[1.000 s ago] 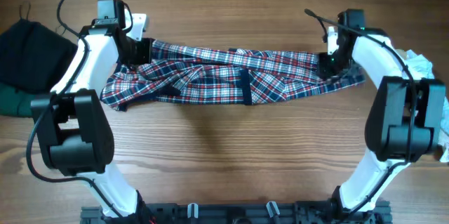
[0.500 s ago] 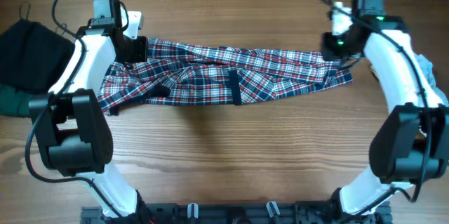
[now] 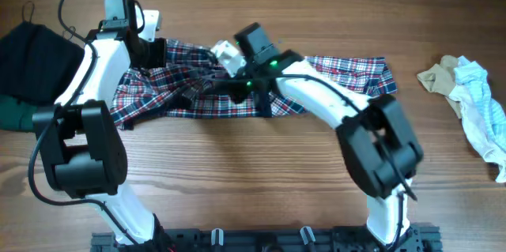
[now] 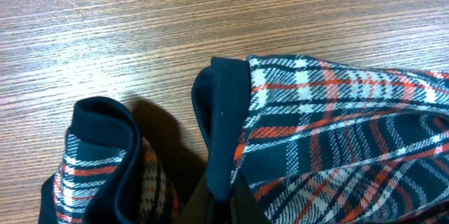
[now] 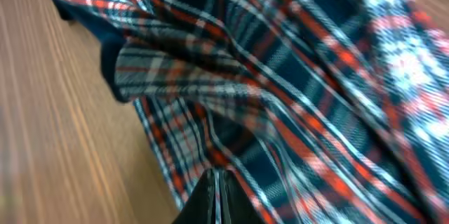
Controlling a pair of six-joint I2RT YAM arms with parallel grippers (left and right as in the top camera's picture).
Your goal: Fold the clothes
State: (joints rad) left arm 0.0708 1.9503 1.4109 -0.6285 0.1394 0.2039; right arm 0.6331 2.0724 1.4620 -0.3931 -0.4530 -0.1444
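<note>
The red, navy and white plaid garment (image 3: 340,74) lies stretched across the table's far half. My left gripper (image 3: 150,53) is shut on its navy trim at the far left corner. The left wrist view shows the trim (image 4: 223,133) pinched between the jaws of that gripper (image 4: 223,199). My right gripper (image 3: 232,86) is over the garment's middle. In the right wrist view this gripper (image 5: 217,196) is shut with nothing between the jaws. The picture is blurred.
A black garment (image 3: 32,50) and a dark green one (image 3: 12,114) lie at the left edge. A beige cloth (image 3: 439,74) and a pale blue-white one (image 3: 482,114) lie at the right edge. Bare wood table (image 3: 253,173) lies in front.
My right arm has swung left, from the garment's right end to its middle. The beige and pale cloths at the right are uncovered. The left gripper has stayed put.
</note>
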